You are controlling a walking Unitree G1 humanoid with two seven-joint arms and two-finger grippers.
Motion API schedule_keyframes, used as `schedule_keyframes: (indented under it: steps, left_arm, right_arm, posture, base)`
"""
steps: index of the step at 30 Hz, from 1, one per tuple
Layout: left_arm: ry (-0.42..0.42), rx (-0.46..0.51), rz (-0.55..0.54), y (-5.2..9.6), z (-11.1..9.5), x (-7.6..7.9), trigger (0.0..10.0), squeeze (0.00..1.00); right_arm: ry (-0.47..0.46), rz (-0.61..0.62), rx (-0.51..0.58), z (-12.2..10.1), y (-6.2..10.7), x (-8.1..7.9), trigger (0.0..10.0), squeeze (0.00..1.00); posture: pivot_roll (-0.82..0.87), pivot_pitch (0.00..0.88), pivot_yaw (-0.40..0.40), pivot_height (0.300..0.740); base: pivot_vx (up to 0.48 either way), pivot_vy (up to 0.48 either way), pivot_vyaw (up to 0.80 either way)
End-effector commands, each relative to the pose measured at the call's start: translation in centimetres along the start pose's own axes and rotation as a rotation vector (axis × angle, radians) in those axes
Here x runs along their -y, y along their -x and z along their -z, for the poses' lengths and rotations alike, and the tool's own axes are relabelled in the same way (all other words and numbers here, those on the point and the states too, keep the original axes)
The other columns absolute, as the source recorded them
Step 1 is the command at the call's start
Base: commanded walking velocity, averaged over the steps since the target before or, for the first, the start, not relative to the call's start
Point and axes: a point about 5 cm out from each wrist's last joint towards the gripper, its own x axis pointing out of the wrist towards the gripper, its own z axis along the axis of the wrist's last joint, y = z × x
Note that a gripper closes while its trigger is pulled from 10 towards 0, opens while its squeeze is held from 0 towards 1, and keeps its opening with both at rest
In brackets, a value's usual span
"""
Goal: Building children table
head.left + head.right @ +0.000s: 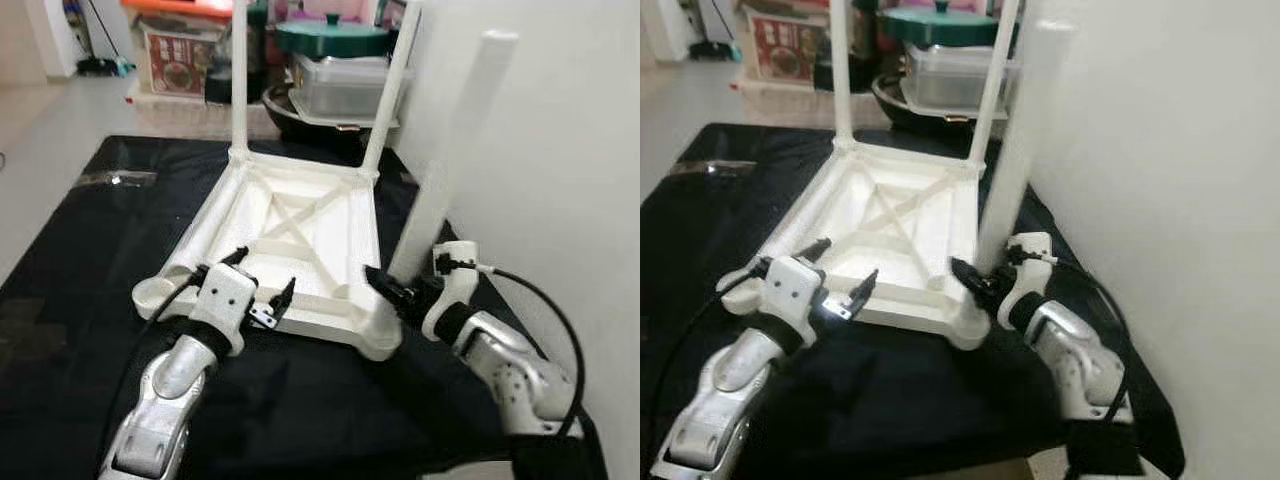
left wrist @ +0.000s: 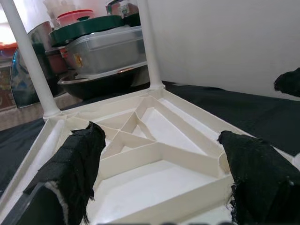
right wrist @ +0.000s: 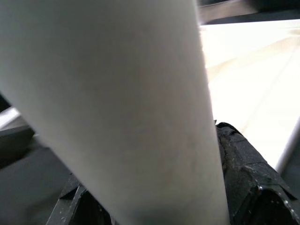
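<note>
The white children's table (image 1: 300, 225) lies upside down on a black mat, its ribbed underside facing up. Two white legs (image 1: 240, 80) (image 1: 393, 90) stand in its far corners. My right gripper (image 1: 405, 285) is shut on the lower end of a third white leg (image 1: 455, 150), which stands nearly upright just beside the table's near right corner socket (image 1: 380, 345). In the right wrist view that leg (image 3: 117, 108) sits against a black finger (image 3: 248, 173). My left gripper (image 1: 265, 275) is open over the table's near edge, and its fingers (image 2: 79, 159) frame the underside (image 2: 154, 150).
A white wall (image 1: 560, 150) runs close along the right. Stacked pots and lidded containers (image 1: 335, 70) stand just behind the table. The black mat (image 1: 90, 250) covers the work table, with an open corner socket (image 1: 155, 292) at the near left.
</note>
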Motion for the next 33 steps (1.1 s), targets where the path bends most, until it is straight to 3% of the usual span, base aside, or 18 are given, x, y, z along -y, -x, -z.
schedule_keyframes:
  steps: [1,5,6,8,9,11,12,13,14,16,19,24,25,29,30,31,33]
  left_arm:
    - [-0.002,0.0,0.009,0.1,0.0,0.4,10.0,0.0]
    - [-0.01,0.004,0.011,0.2,-0.1,0.4,10.0,0.0]
    - [-0.018,-0.001,0.0,0.3,0.0,0.1,10.0,0.0]
    - [-0.019,-0.001,-0.004,0.3,0.0,0.0,10.0,0.0]
    - [-0.017,0.001,-0.006,0.3,-0.1,0.0,10.0,0.0]
    - [-0.016,0.004,-0.006,0.4,-0.2,0.0,10.0,0.0]
    - [-0.017,-0.002,0.004,0.7,-0.1,0.2,10.0,0.0]
    - [-0.017,-0.002,0.004,0.7,-0.1,0.2,10.0,0.0]
    - [-0.016,-0.005,0.006,0.7,0.0,0.3,10.0,0.0]
    - [-0.013,-0.006,0.009,0.7,0.0,0.4,10.0,0.0]
    - [-0.013,-0.007,0.011,0.7,0.0,0.4,10.0,0.0]
    - [-0.005,0.0,0.036,0.1,-0.1,0.9,10.0,0.0]
    - [-0.004,0.003,0.042,0.0,-0.1,0.9,10.0,0.0]
    - [-0.011,-0.002,0.044,0.1,0.0,0.8,10.0,0.0]
    - [-0.011,-0.004,0.039,0.2,0.0,0.6,10.0,0.0]
    - [-0.011,-0.006,0.035,0.2,0.0,0.5,10.0,0.0]
    - [-0.011,-0.006,0.033,0.3,0.0,0.5,10.0,0.0]
  right_arm:
    - [0.024,-0.115,-0.011,-0.3,-0.5,-0.5,10.0,0.0]
    - [0.077,-0.131,-0.07,0.1,-1.2,0.3,10.0,0.0]
    - [0.078,-0.011,-0.033,-0.4,-2.4,1.1,3.7,0.0]
    - [0.074,0.024,-0.021,-0.5,-2.7,1.3,3.7,0.0]
    - [0.067,0.078,0.02,-1.0,-3.0,1.6,0.0,0.0]
    - [0.063,0.109,0.048,-1.4,-3.2,1.7,0.0,0.0]
    - [0.038,0.529,0.049,-1.3,-2.8,4.1,0.0,0.0]
    - [0.038,0.529,0.049,-1.3,-2.8,4.1,0.0,0.0]
    - [0.031,0.821,-0.006,-0.4,-1.3,5.6,0.0,0.0]
    - [0.032,1.151,-0.063,1.0,1.8,6.6,0.0,0.0]
    - [0.032,1.234,-0.07,1.4,2.9,6.6,0.0,0.0]
    - [0.028,1.285,-0.149,3.8,4.4,4.8,0.0,0.0]
    - [0.026,1.261,-0.179,4.0,4.1,4.6,10.0,0.0]
    - [0.031,1.194,-0.174,3.2,2.8,4.5,10.0,0.0]
    - [0.033,1.174,-0.134,2.4,2.4,4.2,10.0,0.88]
    - [0.039,1.154,-0.088,1.7,2.2,3.8,10.0,1.0]
    - [0.041,1.159,-0.055,1.1,2.3,3.5,10.0,1.0]
  posture:
    - [0.09,0.0,-0.144,0.74]
    - [0.11,0.0,-0.158,0.74]
    - [0.11,0.0,-0.158,0.74]
    - [0.11,0.0,-0.158,0.74]
    - [0.11,0.0,-0.155,0.74]
    - [0.11,0.0,-0.155,0.74]
    - [0.11,0.0,-0.152,0.74]
    - [0.11,0.0,-0.152,0.74]
    - [0.11,0.0,-0.144,0.74]
    - [0.1,0.0,-0.136,0.74]
    - [0.1,0.0,-0.136,0.74]
    - [0.07,0.0,-0.11,0.74]
    - [0.07,0.0,-0.11,0.74]
    - [0.07,0.0,-0.113,0.74]
    - [0.07,0.0,-0.122,0.74]
    - [0.07,0.0,-0.126,0.74]
    - [0.07,0.0,-0.129,0.74]
  base:
    - [0.0,0.0,0.0]
    - [0.0,0.0,0.0]
    - [0.0,0.0,0.0]
    - [0.0,0.0,0.0]
    - [0.0,0.0,0.0]
    - [0.0,0.0,0.0]
    - [0.0,0.0,0.0]
    - [0.0,0.0,0.0]
    - [0.0,0.0,0.0]
    - [0.0,0.0,0.0]
    - [0.0,0.0,0.0]
    - [0.0,0.0,0.0]
    - [0.0,0.0,0.0]
    - [0.0,0.0,0.0]
    - [0.0,0.0,0.0]
    - [0.0,0.0,0.0]
    - [0.0,0.0,0.0]
